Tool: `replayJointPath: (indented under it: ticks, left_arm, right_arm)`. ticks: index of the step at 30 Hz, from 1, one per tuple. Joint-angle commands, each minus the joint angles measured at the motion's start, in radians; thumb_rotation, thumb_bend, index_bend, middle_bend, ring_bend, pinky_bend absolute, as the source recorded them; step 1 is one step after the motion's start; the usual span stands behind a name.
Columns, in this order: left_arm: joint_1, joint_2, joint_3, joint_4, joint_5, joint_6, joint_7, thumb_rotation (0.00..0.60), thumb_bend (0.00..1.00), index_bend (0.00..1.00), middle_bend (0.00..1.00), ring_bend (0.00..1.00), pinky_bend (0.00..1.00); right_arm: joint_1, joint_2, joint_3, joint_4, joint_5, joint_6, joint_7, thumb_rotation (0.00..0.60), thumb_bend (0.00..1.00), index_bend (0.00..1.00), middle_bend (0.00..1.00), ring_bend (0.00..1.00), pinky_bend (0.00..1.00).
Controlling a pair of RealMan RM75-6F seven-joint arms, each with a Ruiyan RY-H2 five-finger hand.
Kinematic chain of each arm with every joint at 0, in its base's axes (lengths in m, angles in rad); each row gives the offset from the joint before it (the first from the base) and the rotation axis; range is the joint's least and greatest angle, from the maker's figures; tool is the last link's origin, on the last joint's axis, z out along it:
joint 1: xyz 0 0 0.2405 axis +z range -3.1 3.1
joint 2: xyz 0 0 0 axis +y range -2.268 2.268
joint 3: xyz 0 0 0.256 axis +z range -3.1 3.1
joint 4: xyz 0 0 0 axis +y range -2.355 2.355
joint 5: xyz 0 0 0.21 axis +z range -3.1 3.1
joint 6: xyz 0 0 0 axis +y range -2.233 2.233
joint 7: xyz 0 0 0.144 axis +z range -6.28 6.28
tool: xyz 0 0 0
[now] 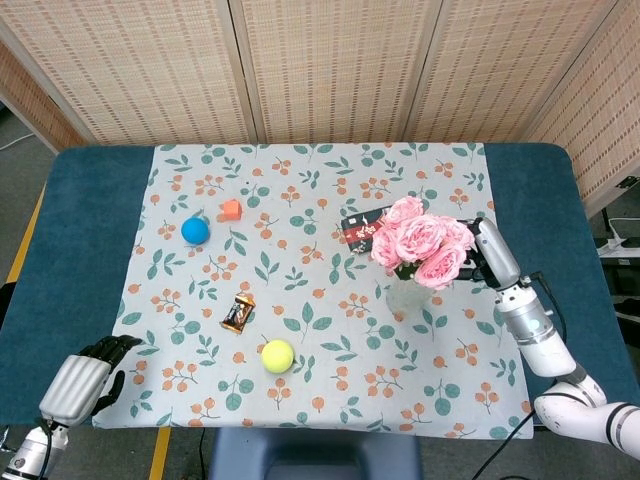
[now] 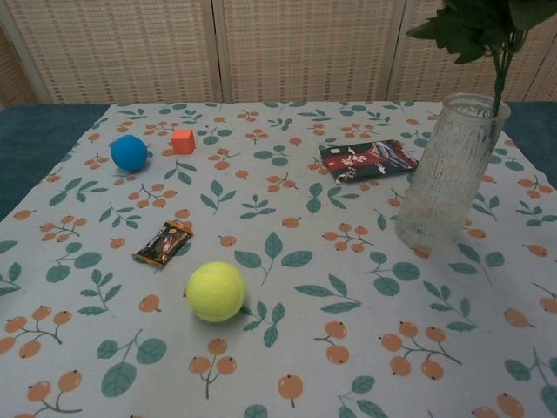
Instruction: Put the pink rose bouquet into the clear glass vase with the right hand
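right hand (image 1: 487, 252) raised over the table's right side, gripping; left hand (image 1: 82, 379) rests at the near-left corner, fingers open.

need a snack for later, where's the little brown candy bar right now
In the head view the brown candy bar lies on the floral tablecloth left of centre, just up-left of the yellow tennis ball and below the blue ball.

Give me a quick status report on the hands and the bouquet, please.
Right hand holds pink rose bouquet. Stems in mouth of clear glass vase. Left hand idle at table edge. Nothing in the way.
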Motion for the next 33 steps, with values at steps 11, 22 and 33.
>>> replayJointPath:
  ticks: [11, 22, 33]
  left_arm:
    - [-0.001, 0.0, 0.001, 0.0, 0.0, -0.001, 0.001, 0.6, 0.64, 0.19, 0.21, 0.23, 0.43]
    - [-0.002, -0.001, 0.002, 0.001, 0.002, -0.001, 0.001, 0.6, 0.64, 0.19, 0.21, 0.22, 0.43]
    - [-0.002, -0.001, 0.003, 0.0, 0.004, -0.001, 0.003, 0.6, 0.64, 0.19, 0.21, 0.22, 0.43]
  right_arm:
    - [0.0, -0.054, -0.057, 0.137, -0.018, -0.006, 0.063, 0.6, 0.26, 0.65, 1.0, 1.0, 1.0]
    - [-0.013, -0.047, -0.087, 0.14, -0.042, 0.028, 0.056, 0.6, 0.11, 0.37, 1.0, 0.99, 1.0]
    - [-0.06, -0.034, -0.096, 0.139, -0.051, 0.121, 0.007, 0.6, 0.1, 0.31, 1.0, 0.99, 1.0]
